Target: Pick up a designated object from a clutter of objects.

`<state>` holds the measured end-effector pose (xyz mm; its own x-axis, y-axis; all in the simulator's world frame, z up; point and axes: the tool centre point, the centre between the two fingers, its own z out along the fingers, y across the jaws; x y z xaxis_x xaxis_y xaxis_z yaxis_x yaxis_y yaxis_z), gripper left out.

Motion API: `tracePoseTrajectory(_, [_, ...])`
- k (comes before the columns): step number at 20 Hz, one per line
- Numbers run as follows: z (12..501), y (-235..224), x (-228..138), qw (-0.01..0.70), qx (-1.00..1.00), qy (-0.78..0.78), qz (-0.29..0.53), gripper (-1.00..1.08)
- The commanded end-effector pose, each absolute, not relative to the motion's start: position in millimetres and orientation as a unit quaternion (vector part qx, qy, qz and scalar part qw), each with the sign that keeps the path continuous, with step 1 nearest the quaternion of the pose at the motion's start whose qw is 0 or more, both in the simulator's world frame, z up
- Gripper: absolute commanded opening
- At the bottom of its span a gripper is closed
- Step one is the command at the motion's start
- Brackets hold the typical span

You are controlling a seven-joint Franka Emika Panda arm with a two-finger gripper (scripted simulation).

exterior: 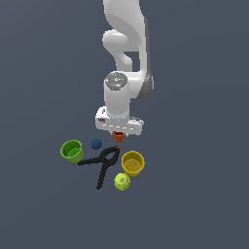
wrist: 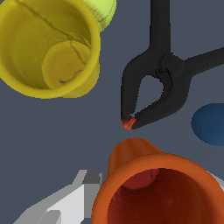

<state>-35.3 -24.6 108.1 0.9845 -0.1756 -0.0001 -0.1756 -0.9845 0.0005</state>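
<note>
The small orange-red cup [exterior: 118, 136] stands upright with its mouth up, right under my gripper [exterior: 118, 134], at the back of the clutter. In the wrist view the cup [wrist: 148, 175] fills the near part of the picture. My gripper [wrist: 157, 194] straddles it, with one grey finger [wrist: 65, 203] against its side and a sliver of the other at the opposite edge. The jaws look shut on the cup. I cannot tell whether it is off the floor.
The black clamp [exterior: 101, 165] [wrist: 159, 87] lies with its red-tipped jaws just in front of the cup. The larger yellow cup [exterior: 132, 162] [wrist: 48, 48], lime-yellow tennis ball [exterior: 122, 182] [wrist: 104, 13], green cup [exterior: 71, 151] and dark blue ball [exterior: 96, 144] [wrist: 210, 124] stand around it.
</note>
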Motion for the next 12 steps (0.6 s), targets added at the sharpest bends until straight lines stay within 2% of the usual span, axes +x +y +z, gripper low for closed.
tracePoseTrajectory(1, [130, -17, -32, 0.0, 0.996, -0.088, 0.0, -1.0])
tracePoseTrajectory(12, [237, 22, -13, 0.001, 0.996, -0.088, 0.0, -1.0])
